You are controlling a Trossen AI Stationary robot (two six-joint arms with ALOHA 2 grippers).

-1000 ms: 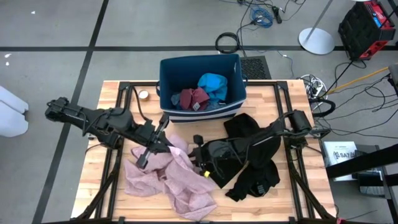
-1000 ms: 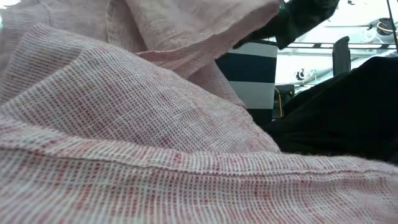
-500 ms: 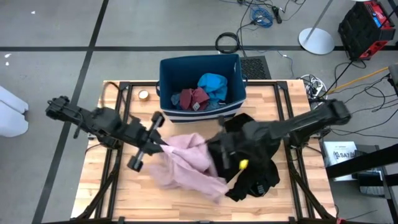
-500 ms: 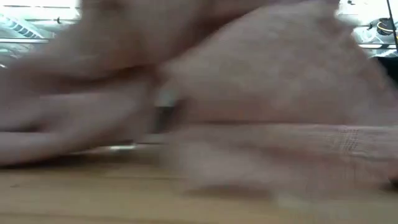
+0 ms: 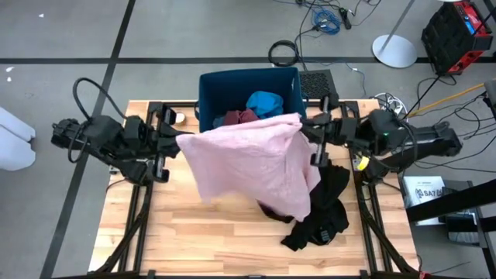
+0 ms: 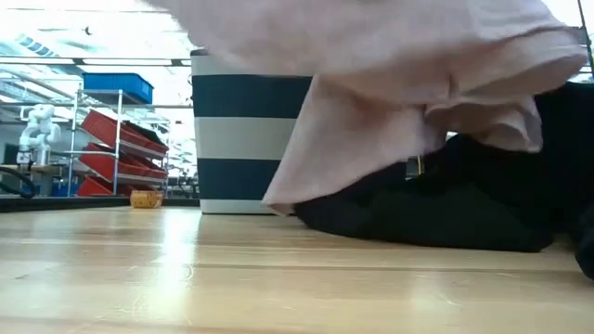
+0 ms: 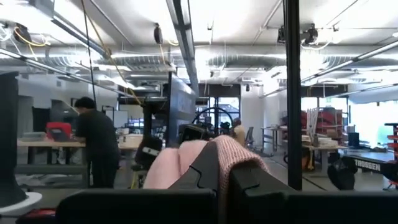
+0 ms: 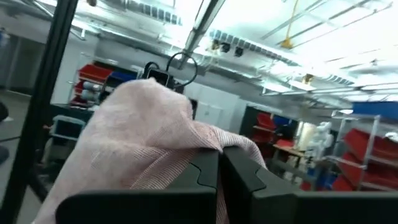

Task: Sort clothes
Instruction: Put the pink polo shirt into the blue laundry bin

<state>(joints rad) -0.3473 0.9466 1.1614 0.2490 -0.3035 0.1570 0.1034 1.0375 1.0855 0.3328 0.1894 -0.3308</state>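
Two grippers hold one large pale pink garment [image 5: 252, 163] stretched between them above the table [image 5: 147, 240]: the left gripper [image 5: 175, 138] pinches its one upper corner, the right gripper [image 5: 308, 130] the other, and both wrist views show the dark fingers closed tight on a fold of pink cloth. The sheet hangs down from the two grippers and covers the near rim of the one dark blue bin [image 5: 209, 85], which stands just beyond them.

One big black garment [image 5: 325, 209] lies heaped on the table below the right gripper, partly under the pink hem; in the low view it spreads dark [image 6: 464, 209] behind the hanging cloth, and whether it is a single piece or several is hard to say.

Inside the bin three smaller pieces show past the pink edge: one teal piece [image 5: 263, 102] toward the right gripper's side, one maroon piece [image 5: 235, 118] beside it, mostly covered, and one grey-blue piece left of the maroon one. Anything deeper in the bin is hidden.

One small round thing [image 5: 180, 118] sits on the table just beyond the left gripper.
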